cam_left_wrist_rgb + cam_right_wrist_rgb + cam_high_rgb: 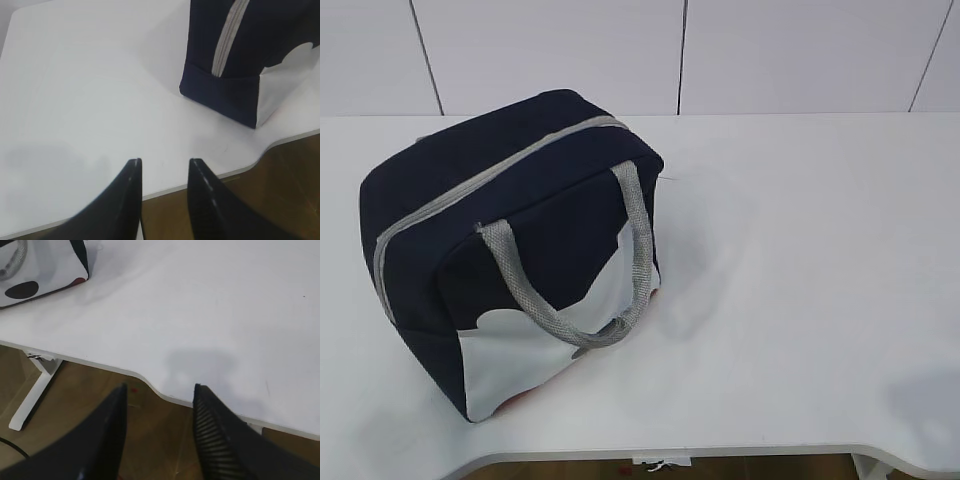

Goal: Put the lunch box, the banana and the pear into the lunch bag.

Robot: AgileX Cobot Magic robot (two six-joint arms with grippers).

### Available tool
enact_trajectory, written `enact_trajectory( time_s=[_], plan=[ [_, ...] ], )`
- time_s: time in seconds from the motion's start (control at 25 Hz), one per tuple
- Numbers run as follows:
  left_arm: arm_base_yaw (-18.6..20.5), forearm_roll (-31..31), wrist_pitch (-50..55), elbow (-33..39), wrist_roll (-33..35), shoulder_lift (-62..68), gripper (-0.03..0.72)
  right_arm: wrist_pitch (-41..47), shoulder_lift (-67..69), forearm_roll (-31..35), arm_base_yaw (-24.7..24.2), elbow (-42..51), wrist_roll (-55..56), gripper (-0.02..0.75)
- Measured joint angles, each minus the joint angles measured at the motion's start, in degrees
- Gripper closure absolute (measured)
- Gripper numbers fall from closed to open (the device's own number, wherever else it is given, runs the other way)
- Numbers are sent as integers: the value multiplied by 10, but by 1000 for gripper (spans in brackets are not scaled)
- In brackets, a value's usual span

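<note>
One object only is seen on the table point(800, 300) in the exterior view: the lunch bag point(510, 250), set left of centre, zipper point(500, 170) run shut along its top, grey handles point(570, 290) draped down the near face. No lunch box, banana or pear is visible; whether they lie inside the bag cannot be told. Neither arm is caught in this view.

Left wrist view: the left gripper point(165, 167) is held over the table's near edge, jaws partly apart and empty, nothing between them. The bag's end panel is seen ahead and to the right, well apart from the fingertips, with the zipper's end running down it.

Right wrist view: the right gripper point(160, 392) hangs over the front edge of the table, jaws moderately apart, nothing held. Only a white corner of the bag is seen at upper left, far off.

Judged: the packing appears finished, or the items are out of sight. If the bag must be reopened, it is best steadied by one claw while the zipper pull is drawn by the other, so the soft fabric is not dragged.
</note>
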Motion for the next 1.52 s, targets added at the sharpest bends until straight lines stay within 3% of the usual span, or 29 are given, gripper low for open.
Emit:
enact_trajectory(
  time_s=[0.4,1.52],
  plan=[
    [0,0,0,0,0,0,447,-10,0,32,1,11,-58,402],
    [0,0,0,0,0,0,447,-12,0,32,1,11,-57,403]
  ],
)
